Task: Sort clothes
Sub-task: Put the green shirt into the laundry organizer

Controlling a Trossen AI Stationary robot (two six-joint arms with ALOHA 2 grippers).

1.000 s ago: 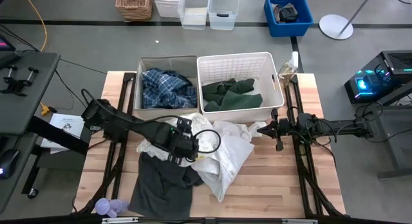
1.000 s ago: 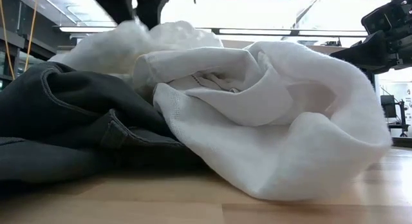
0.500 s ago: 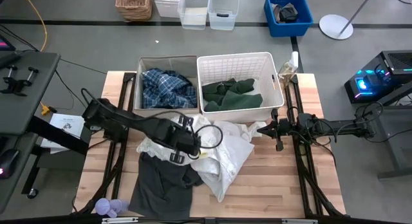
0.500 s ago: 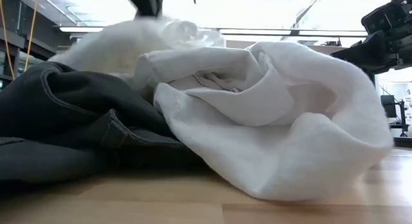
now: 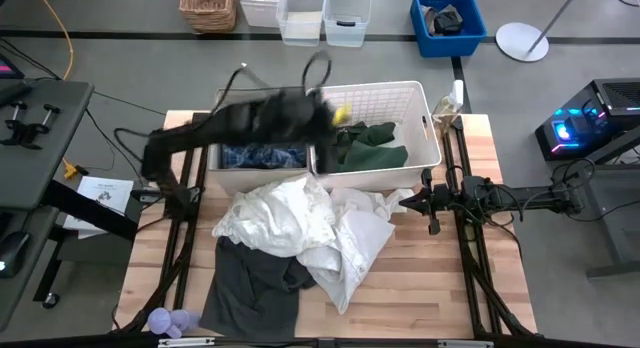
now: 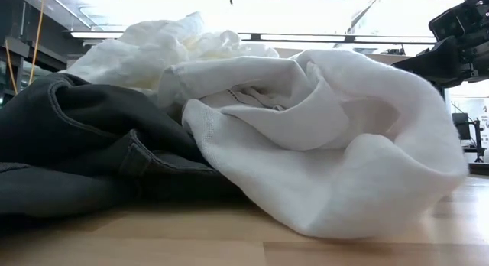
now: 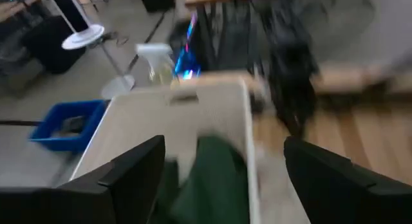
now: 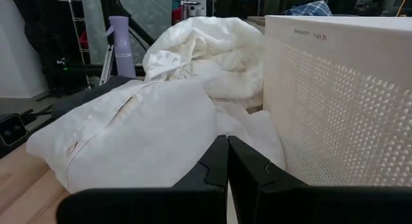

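Note:
White shirts (image 5: pixel 300 223) lie heaped at the table's middle, partly over a dark grey garment (image 5: pixel 250 288) nearer the front edge. A blue-and-white plaid shirt (image 5: pixel 262 153) lies in the grey bin (image 5: pixel 214 138). A dark green top (image 5: pixel 365 148) lies in the white basket (image 5: pixel 425 118). My left gripper (image 5: pixel 325 108) is raised above the two bins, blurred; in its wrist view (image 7: pixel 222 179) it is open and empty over the basket. My right gripper (image 5: pixel 405 201) is shut and empty at the heap's right, beside the basket (image 8: pixel 335 95).
A lavender bottle with a handle stands at the near left corner. A spray bottle (image 5: pixel 447 103) stands at the basket's far right. Bare wood shows right of the heap (image 5: pixel 430 278). Boxes and a blue bin (image 5: pixel 447 18) stand on the floor beyond the table.
My left gripper has risen off the white heap and swung fast toward the far edge, now above the bins. The white shirts stay on the table; the heap's top stands bunched a little higher than before.

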